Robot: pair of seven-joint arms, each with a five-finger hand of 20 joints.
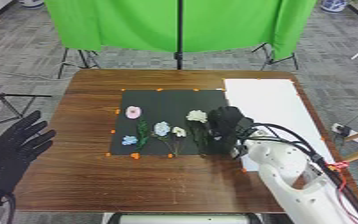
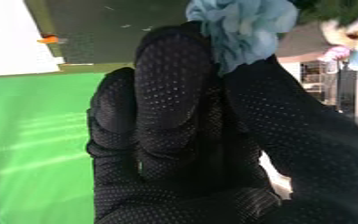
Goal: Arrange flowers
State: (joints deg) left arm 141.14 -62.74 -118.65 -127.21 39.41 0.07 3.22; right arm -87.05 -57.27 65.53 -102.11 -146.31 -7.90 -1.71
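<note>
My right hand [image 1: 227,121] is over the right part of the black mat [image 1: 162,96], beside the cream flower [image 1: 197,116]. Left of it on the mat lie a pale blue flower [image 1: 162,128], a small white flower [image 1: 179,132], a blue flower [image 1: 129,140] and a pink flower [image 1: 134,112]. In the right wrist view, my right hand [image 2: 171,100] pinches a blue-green flower [image 2: 246,27] between thumb and fingertips; its stem is hidden. My left hand [image 1: 15,147] stays open off the table's left side, holding nothing.
A white sheet [image 1: 264,100] lies on the table [image 1: 149,185] to the right of the mat, partly under the right arm. Orange markers [image 1: 135,155] edge the mat. Beyond the table hangs a green cloth [image 1: 131,25] on a stand.
</note>
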